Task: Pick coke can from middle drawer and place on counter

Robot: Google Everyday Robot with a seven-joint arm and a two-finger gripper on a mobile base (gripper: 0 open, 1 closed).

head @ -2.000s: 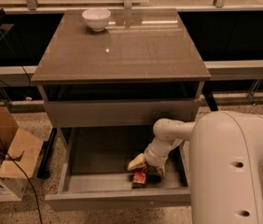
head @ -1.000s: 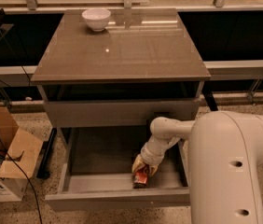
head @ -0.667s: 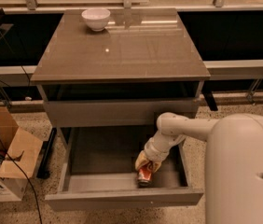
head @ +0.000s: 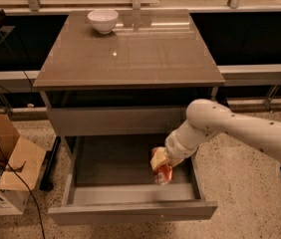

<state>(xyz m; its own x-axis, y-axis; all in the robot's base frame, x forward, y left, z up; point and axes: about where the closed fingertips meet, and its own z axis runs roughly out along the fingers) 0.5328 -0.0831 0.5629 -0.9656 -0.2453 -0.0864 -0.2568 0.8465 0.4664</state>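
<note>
The middle drawer (head: pixel 85 194) is pulled open below the counter (head: pixel 130 49). My gripper (head: pixel 160 164) reaches down into the drawer's right part from the white arm (head: pixel 240 131). It is shut on the red coke can (head: pixel 163 173), which hangs tilted just above the dark drawer floor near the right wall. The can's upper part is hidden by the fingers.
A white bowl (head: pixel 103 20) stands at the counter's back left. A closed drawer front (head: pixel 115 121) lies just under the counter. An open cardboard box (head: pixel 1 176) sits on the floor at the left. A railing runs behind the cabinet.
The arm has swung back and to the right, out of the foreground. The gripper has closed on the can and raised it a little off the drawer floor.
</note>
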